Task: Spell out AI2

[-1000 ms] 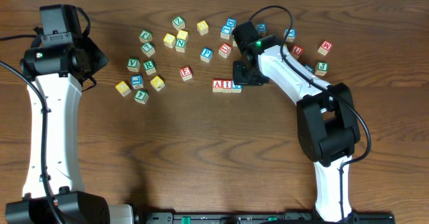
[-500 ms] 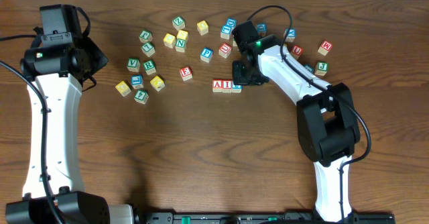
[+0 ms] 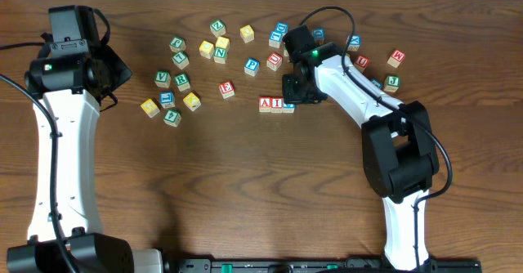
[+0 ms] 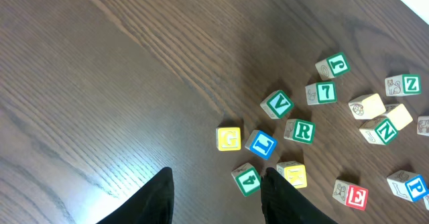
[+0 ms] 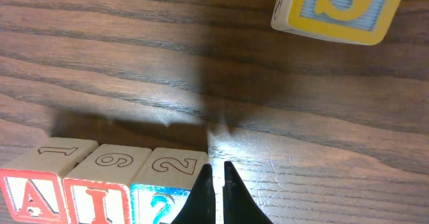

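Three wooden cubes stand side by side in a row on the table: a red A cube [image 3: 265, 104] [image 5: 30, 187], a red I cube [image 3: 276, 104] [image 5: 100, 190] and a blue 2 cube [image 3: 288, 106] [image 5: 167, 184]. My right gripper [image 3: 294, 95] [image 5: 214, 174] is shut and empty, its tips right at the 2 cube's right edge. Far off at the left, my left gripper [image 3: 113, 70] [image 4: 218, 187] hangs above the table. Its jaws are apart with nothing held, and a green 4 cube [image 4: 247, 179] lies on the table below them.
Loose letter cubes lie scattered behind the row: a red E cube [image 3: 226, 88], a blue P cube [image 3: 252, 64], a cluster at the left [image 3: 176, 89], and others by the right arm [image 3: 392, 82]. A yellow-edged cube [image 5: 338, 6] sits just beyond the right gripper.
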Motion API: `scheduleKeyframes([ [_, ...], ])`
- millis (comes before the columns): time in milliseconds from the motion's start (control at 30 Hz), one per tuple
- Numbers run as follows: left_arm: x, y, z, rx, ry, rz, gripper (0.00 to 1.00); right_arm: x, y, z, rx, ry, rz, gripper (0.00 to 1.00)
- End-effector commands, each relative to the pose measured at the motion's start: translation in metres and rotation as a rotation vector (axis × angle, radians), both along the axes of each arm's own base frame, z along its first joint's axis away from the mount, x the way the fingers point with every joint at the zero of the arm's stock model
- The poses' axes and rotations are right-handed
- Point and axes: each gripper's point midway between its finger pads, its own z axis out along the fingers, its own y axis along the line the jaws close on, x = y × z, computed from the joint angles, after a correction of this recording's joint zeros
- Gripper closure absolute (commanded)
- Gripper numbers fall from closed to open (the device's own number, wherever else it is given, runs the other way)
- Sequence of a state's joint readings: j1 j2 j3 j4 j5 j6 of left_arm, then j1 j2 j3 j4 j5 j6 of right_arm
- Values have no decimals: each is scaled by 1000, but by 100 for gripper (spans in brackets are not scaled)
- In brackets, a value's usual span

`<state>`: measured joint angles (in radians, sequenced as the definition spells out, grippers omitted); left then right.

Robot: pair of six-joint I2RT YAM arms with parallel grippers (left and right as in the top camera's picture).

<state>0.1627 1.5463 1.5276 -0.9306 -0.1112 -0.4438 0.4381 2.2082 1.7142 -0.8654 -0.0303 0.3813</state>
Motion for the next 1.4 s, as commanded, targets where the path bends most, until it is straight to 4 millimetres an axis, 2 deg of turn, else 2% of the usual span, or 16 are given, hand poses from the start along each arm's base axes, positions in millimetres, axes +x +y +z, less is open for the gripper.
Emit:
scheduleKeyframes([
  [0, 0, 2, 11, 16, -26, 2, 58, -4, 7, -3, 1, 3, 37, 99],
  [400, 0, 2, 11, 16, -26, 2, 58, -4, 7, -3, 1, 2, 36, 99],
  [533, 0, 2, 11, 16, -26, 2, 58, 0, 3, 6, 6, -10, 26, 99],
  [667, 0, 2, 11, 16, -26, 2, 58, 7, -8, 34, 21, -62, 11, 99],
  [967, 0, 2, 11, 15, -25, 2, 57, 12, -35, 122, 65, -222, -16, 95],
  [1200, 0, 2, 11, 15, -25, 2, 57, 3, -53, 167, 86, -290, -43, 95],
  [1367, 0, 2, 11, 15, -25, 2, 57, -2, -69, 190, 92, -327, -70, 93],
])
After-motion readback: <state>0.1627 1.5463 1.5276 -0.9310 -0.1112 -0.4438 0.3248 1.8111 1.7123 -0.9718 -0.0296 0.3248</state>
